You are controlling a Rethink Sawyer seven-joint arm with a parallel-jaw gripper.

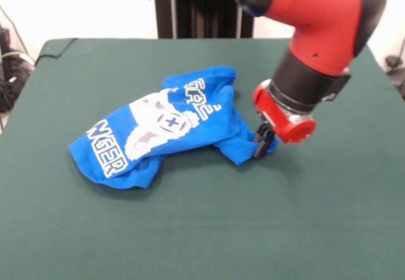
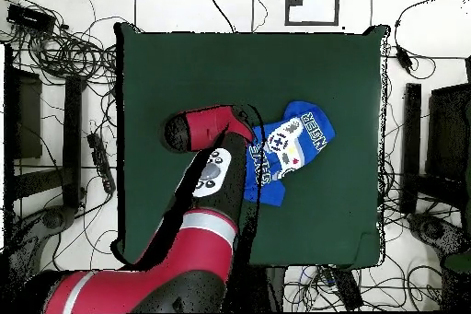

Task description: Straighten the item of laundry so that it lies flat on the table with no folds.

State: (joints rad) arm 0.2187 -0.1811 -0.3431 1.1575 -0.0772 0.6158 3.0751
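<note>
Shirt: the small bright blue short-sleeved T-shirt (image 1: 171, 125) (image 2: 292, 149) with white pixel lettering and a grey-white controller print lies crumpled and folded over itself near the middle of the surface.
Surface: a wide table topped in dark green felt (image 1: 202, 229) (image 2: 184, 80).
Arm: red and black, bent low over the shirt's edge.
Gripper: the black gripper (image 1: 262, 142) is down at the shirt's blue hem, apparently pinching that fabric.

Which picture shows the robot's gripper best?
The front view. There the gripper shows down at the edge of the blue shirt, below the red wrist, its fingers shut on the fabric. In the overhead view the arm covers the gripper, so only the arm and shirt show.
</note>
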